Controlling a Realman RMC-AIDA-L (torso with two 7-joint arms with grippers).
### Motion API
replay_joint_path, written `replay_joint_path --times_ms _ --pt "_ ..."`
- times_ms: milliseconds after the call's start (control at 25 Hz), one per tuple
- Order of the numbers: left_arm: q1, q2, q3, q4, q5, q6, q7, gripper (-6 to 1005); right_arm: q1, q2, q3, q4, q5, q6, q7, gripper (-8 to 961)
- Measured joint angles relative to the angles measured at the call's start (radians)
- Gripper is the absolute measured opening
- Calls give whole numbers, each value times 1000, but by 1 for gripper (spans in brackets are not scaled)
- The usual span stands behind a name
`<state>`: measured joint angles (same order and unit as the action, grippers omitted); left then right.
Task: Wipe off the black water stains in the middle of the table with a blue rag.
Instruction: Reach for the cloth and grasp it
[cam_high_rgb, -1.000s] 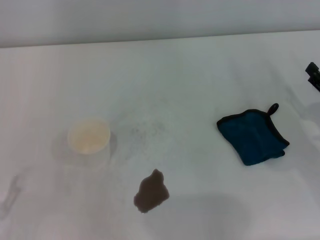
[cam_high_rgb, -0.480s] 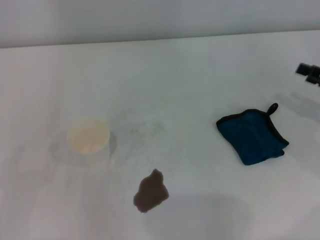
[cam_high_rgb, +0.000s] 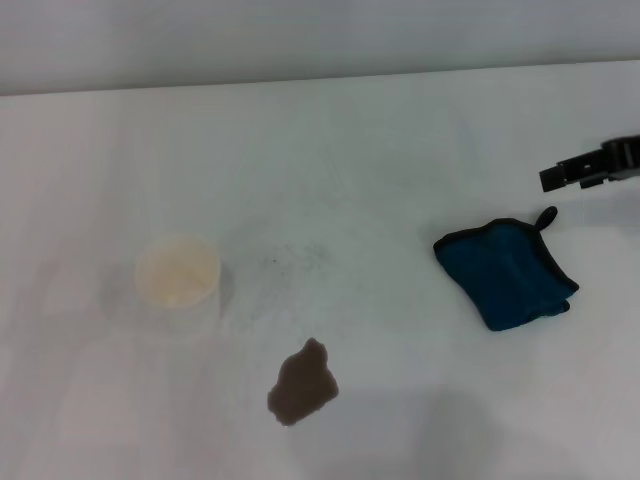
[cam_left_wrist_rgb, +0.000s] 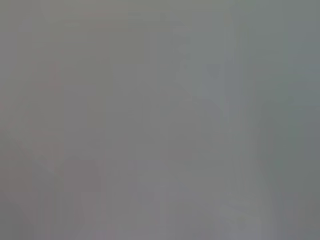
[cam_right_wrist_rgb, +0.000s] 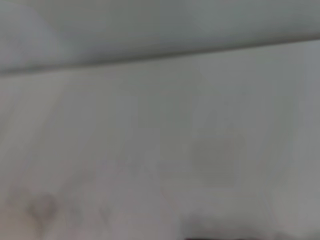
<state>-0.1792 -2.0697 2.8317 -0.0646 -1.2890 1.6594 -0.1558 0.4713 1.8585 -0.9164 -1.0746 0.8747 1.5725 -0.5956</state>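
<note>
The blue rag (cam_high_rgb: 507, 272) lies flat on the white table (cam_high_rgb: 380, 150) at the right, its black loop pointing to the far side. The black water stain (cam_high_rgb: 301, 383), a small lobed dark blotch, sits near the table's front middle, well left of the rag. My right gripper (cam_high_rgb: 590, 170) comes in from the right edge, just beyond the rag's loop and above the table; only its dark tip shows. My left gripper is out of view. The wrist views show only blurred pale surface.
A clear plastic cup (cam_high_rgb: 178, 280) stands at the left, beyond and left of the stain. Faint grey speckled scuffs (cam_high_rgb: 290, 262) mark the table's middle. The table's far edge (cam_high_rgb: 320, 82) meets a grey wall.
My right gripper has moved further into view from the right edge, leftward toward the rag's loop. The faint left-arm shape at the lower left has gone. Rag, stain and cup have not moved.
</note>
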Motion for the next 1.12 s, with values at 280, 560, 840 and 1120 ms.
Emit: replay_joint_path --times_ms 280,560,840,1120 --pt "-30 1 0 -18 -1 -19 -1 884 149 158 -58 -221 -423 142 132 754" --pt "-49 0 0 -67 -2 -20 -6 884 169 159 -488 -234 -451 54 403 748" --pt "-56 1 0 -69 -26 -20 -12 884 163 159 -593 -187 -456 -13 491 749" --pt "-60 1 0 -83 -27 -20 -12 883 161 159 -600 -78 -458 -66 492 748"
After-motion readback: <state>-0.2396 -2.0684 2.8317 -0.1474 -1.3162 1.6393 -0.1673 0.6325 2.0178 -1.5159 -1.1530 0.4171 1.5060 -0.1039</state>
